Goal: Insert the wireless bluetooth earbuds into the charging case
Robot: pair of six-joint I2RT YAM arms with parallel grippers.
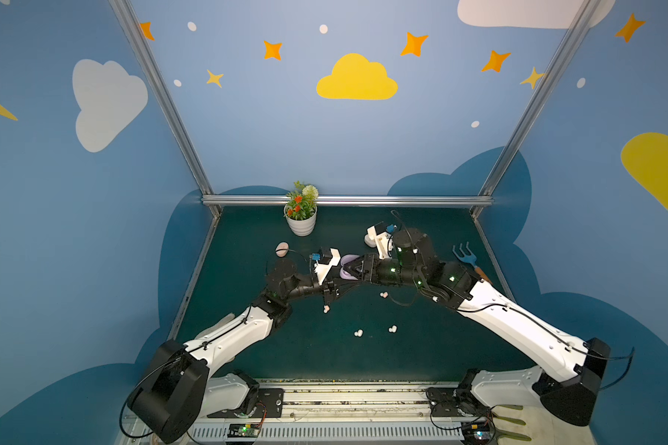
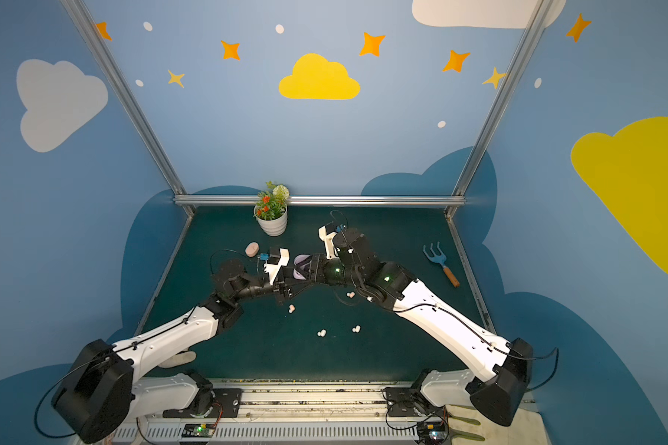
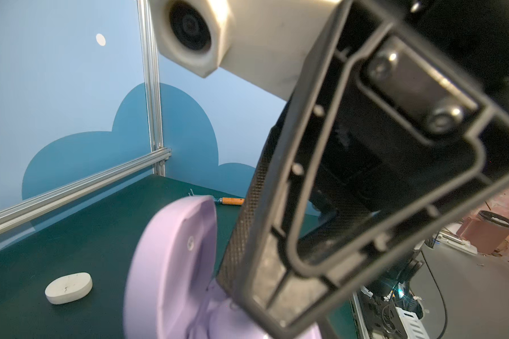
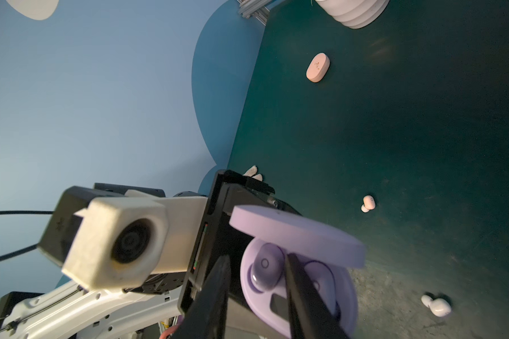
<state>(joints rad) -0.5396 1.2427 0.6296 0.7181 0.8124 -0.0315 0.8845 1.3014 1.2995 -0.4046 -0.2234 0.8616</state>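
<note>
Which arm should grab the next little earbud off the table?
Right. The right gripper stands open, holding nothing, and a loose earbud lies close beside that arm. The left gripper is busy clamping the lilac case.

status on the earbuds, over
Left hand clamped on open lilac oval charging case. Right hand open astride lilac plastic earbud seated in it. Four pale loose buds on green mat, nothing blocking.

A potted plant (image 1: pixel 301 221) stood at the table's (image 1: pixel 421 346) back edge, a closed case (image 1: pixel 282 249) just before it; open charging case (image 1: pixel 348 266) mid-table; loose earbuds (image 1: pixel 358 333) toward the front; hand rake (image 1: pixel 469 259) near the right edge.
</note>
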